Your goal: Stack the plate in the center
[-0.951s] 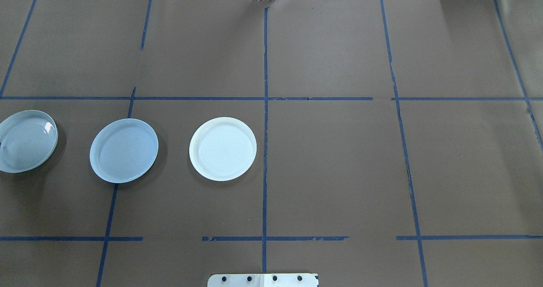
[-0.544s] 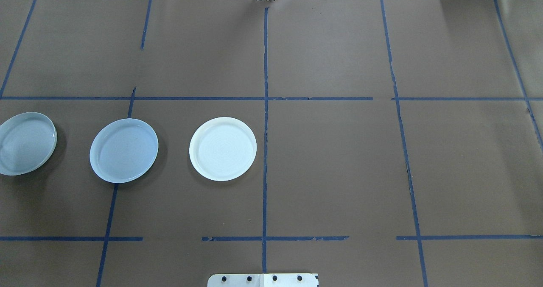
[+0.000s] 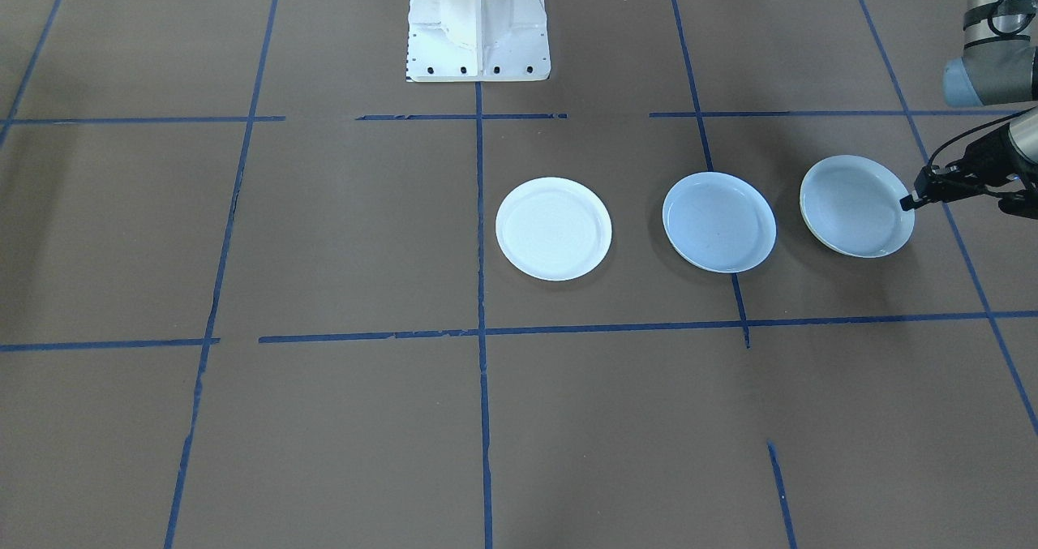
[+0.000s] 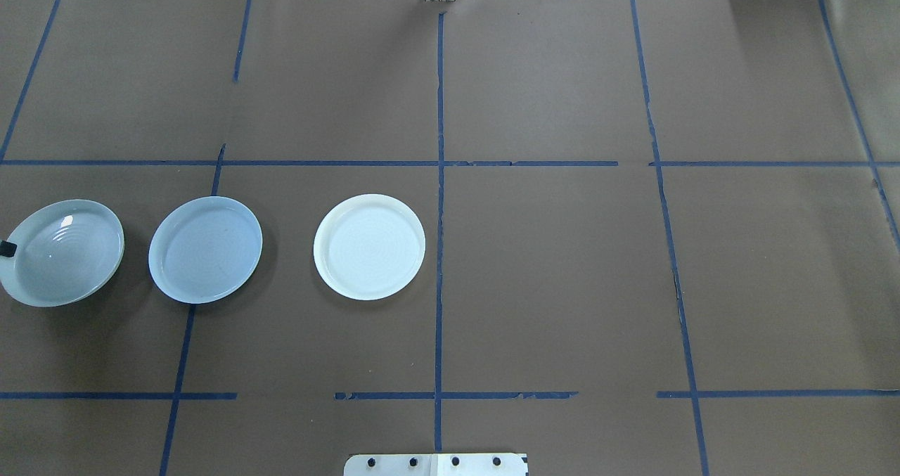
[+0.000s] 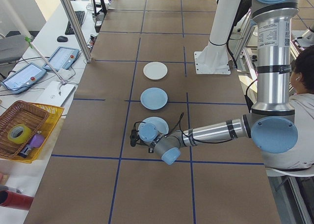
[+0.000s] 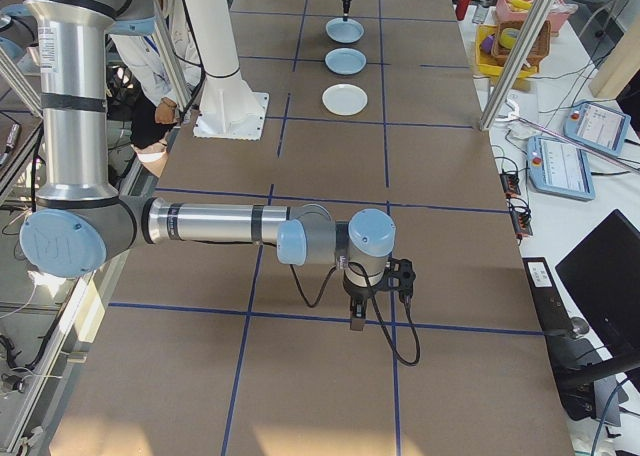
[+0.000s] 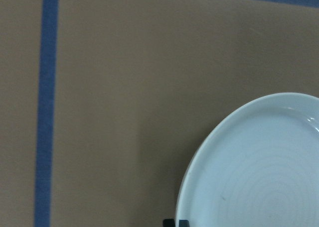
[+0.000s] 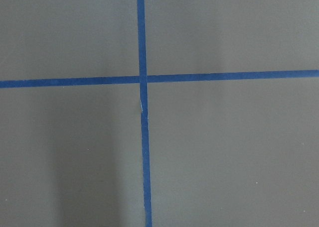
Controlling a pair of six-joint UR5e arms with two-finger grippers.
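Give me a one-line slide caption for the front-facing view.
The left gripper grips the rim of the ringed plate, tilting it beside the blue-grey plate and the white plate.

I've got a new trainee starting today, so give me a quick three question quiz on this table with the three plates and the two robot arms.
1. True or false: the ringed plate lies flat and untouched on the table.
2. Which plate stands between the other two? A) the white plate B) the blue-grey plate C) the ringed plate
3. Fill in: the left gripper meets the ringed plate at its outer ____.

Key
1. False: it is tilted, with the left gripper at its edge.
2. B
3. rim
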